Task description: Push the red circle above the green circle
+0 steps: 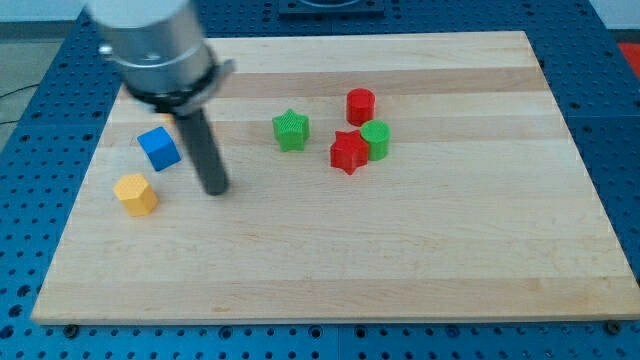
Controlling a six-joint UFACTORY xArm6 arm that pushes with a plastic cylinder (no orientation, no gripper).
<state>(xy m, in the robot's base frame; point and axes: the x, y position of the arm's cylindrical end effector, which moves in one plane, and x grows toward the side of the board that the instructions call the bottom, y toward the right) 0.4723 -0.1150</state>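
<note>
Bright, even overhead lighting; wooden desk (400, 250) evenly lit, no glare. Blocks sharp, casting only faint, short shadows. Arm's grey housing (150, 40) at the view's top left smeared by motion blur; dark rod slightly soft. No obvious edge distortion.

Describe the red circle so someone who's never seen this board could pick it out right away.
On the wooden board, find the tight cluster of three blocks right of centre. The red circle is the topmost, a short red cylinder just above the green circle. The red star below has points; this one is round.
</note>
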